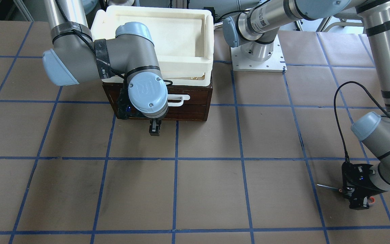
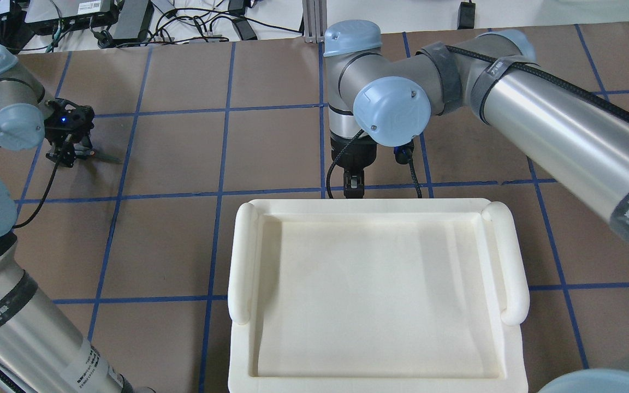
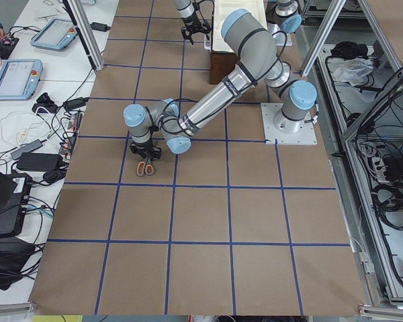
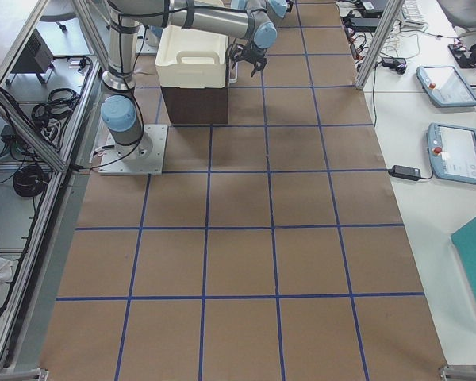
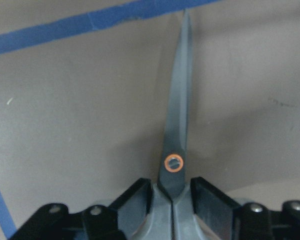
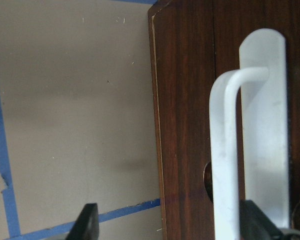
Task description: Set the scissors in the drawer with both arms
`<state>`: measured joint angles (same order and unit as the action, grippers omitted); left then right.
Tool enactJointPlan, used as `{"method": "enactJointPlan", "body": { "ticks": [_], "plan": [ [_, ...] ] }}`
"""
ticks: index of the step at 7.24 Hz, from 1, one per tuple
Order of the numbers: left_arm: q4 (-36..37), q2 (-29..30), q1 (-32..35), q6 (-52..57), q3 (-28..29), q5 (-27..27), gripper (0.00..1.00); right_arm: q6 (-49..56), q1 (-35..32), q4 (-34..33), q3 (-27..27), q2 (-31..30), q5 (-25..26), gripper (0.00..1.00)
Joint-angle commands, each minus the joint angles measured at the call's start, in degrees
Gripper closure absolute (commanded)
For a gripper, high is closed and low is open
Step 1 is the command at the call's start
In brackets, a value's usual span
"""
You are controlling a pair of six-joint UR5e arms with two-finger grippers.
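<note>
Scissors (image 5: pixel 177 125) are lying on the table (image 1: pixel 215 189), well apart from the closed drawer (image 1: pixel 195 101). I am watching my left gripper (image 1: pixel 356 200) pinching them just behind the pivot. My right gripper (image 1: pixel 154 128) is hanging spread, with the drawer's white handle (image 6: pixel 225 150) between its fingers.

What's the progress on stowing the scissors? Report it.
Done: nothing stowed. In hand: left gripper jaws pinch the scissors near the pivot; right gripper jaws straddle the white handle, open. Left: pull the shut drawer open, bring the scissors, drop them in.
</note>
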<state>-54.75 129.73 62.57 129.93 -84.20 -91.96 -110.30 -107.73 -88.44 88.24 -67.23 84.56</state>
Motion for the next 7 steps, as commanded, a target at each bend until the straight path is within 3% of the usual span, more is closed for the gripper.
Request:
{"method": "enactJointPlan", "body": {
  "ticks": [1,7],
  "plan": [
    [-0.96,-1.58,0.44,-0.46,-0.08,-0.15,1.00,0.26,-0.02,-0.07,0.09,0.52,-0.27,0.00],
    [-12.73,-11.94,3.96,-5.89,-0.35,2.58,1.00,2.98,0.06,-1.73,0.35,1.40,0.51,0.00]
  ]
}}
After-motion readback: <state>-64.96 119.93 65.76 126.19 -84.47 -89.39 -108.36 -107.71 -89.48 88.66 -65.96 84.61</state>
